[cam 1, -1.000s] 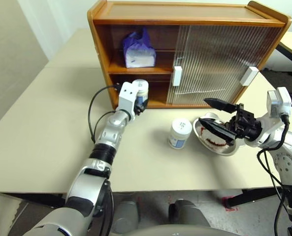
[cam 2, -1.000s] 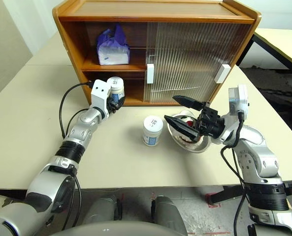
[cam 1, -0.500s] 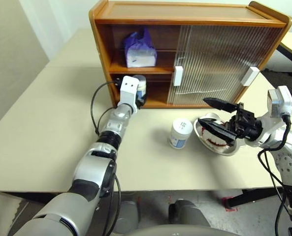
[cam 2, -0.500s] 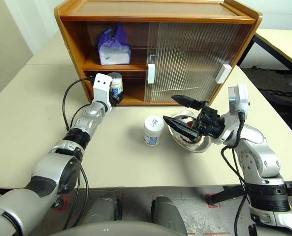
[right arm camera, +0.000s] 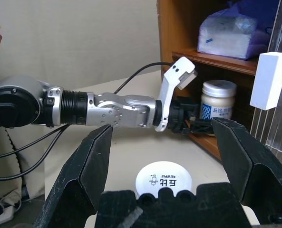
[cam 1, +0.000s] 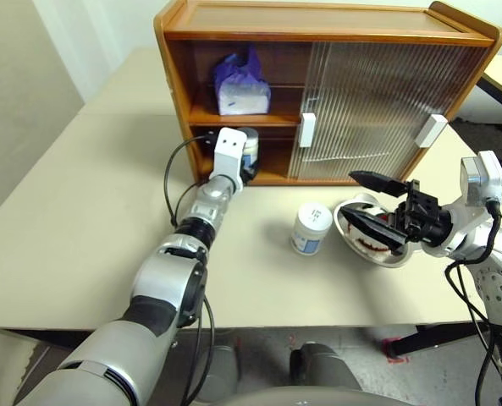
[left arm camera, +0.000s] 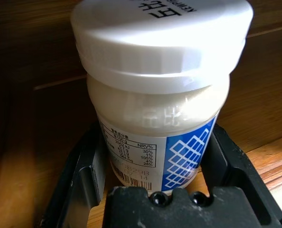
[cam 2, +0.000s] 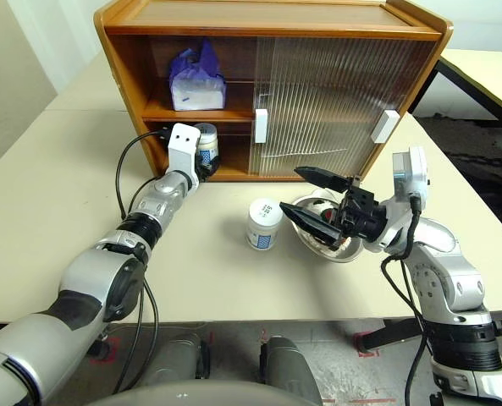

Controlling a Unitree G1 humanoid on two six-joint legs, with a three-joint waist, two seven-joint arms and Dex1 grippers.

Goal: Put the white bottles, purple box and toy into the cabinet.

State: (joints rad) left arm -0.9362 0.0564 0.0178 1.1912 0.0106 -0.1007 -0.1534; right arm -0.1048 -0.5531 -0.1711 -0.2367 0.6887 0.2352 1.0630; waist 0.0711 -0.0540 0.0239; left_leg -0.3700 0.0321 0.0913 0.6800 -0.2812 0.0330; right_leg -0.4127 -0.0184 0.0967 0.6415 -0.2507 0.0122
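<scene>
From the head camera you see your left gripper (cam 1: 247,166) clasping a white bottle (cam 1: 249,149) inside the cabinet (cam 1: 318,25), the purple box (cam 1: 239,85) shelved above. The left wrist shows both fingers (left arm camera: 86,173) hugging that bottle. Your right gripper (right arm camera: 165,156) is spread wide, holding nothing, above a steel bowl.

Cabinet (cam 1: 327,34) stands at the table's (cam 1: 73,211) far edge, left side open. Purple box (cam 1: 239,85) on the upper shelf. Left gripper (cam 1: 244,166) reaches into the lower compartment, closed around a white bottle (cam 1: 249,145). Second white bottle (cam 1: 311,228) upright mid-table, just beside a steel bowl (cam 1: 371,245). Right gripper (cam 1: 362,200) hovers over the bowl, fingers spread wide.
</scene>
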